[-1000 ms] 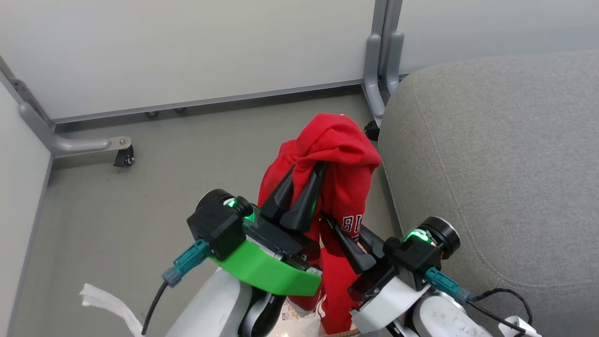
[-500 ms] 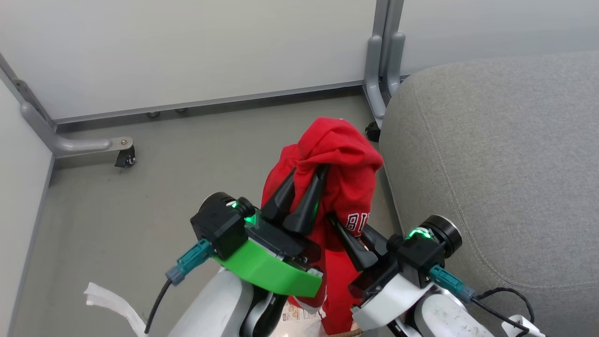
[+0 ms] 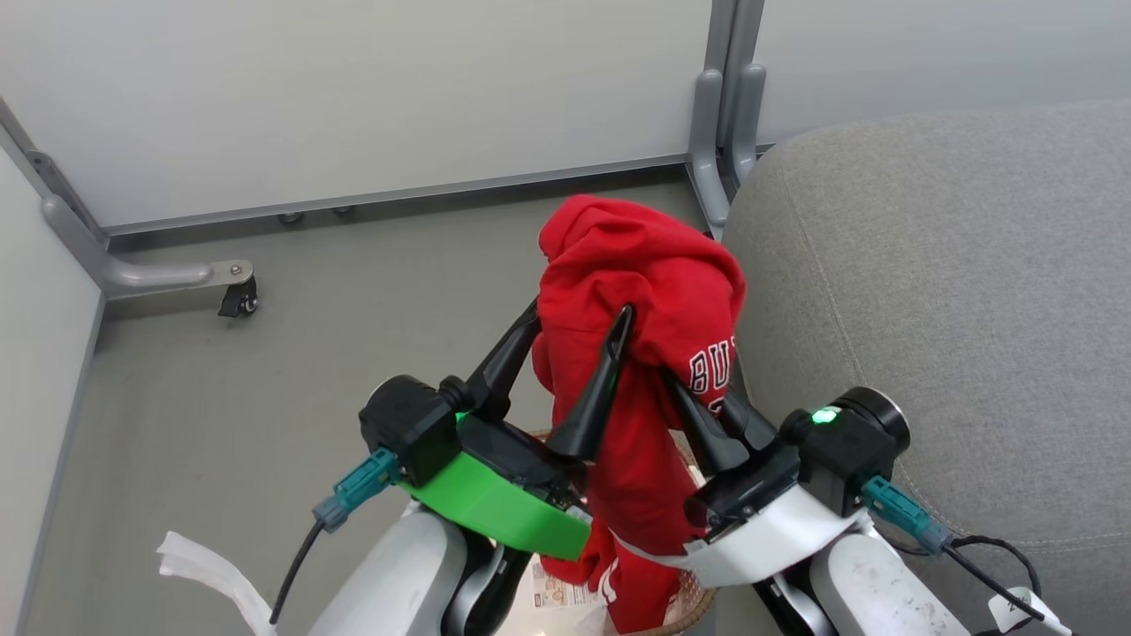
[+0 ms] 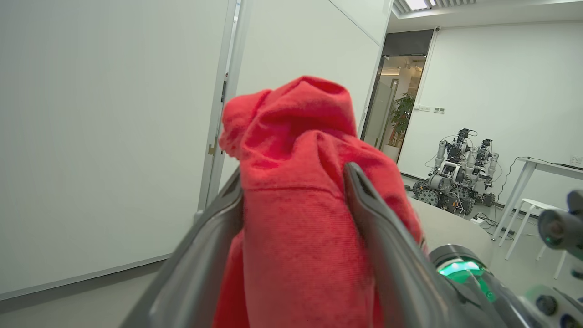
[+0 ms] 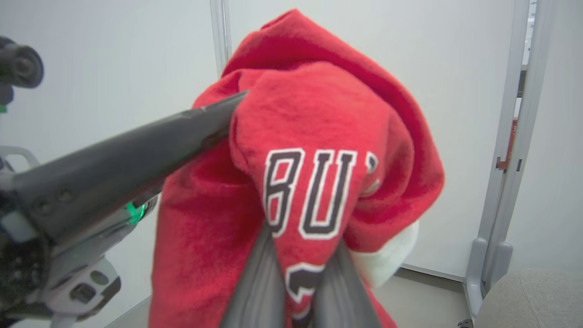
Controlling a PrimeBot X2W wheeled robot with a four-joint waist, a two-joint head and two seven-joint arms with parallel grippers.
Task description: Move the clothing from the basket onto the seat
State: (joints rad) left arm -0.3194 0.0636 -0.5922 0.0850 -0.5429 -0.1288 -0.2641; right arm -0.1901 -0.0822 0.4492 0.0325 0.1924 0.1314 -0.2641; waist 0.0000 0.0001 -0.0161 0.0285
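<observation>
The clothing is a bunched red bundle lettered "BU" in white, held up in the air by my right gripper. My left gripper is open at its left side, with a fold of red cloth loose between the two fingers. My right gripper is shut on the lettered part, its fingertips buried in the fabric. More red cloth hangs down to the basket, whose brown rim shows just under my arms. The grey seat lies immediately right of the bundle.
White partition walls close off the back and left, with a grey post by the seat's corner. A metal foot with a caster sits on the floor at left. A white strip lies at lower left. Other robots stand far off.
The right gripper has risen with the clothing and carried it a little to the right, toward the seat's edge. The left fingers now look farther apart around the cloth.
</observation>
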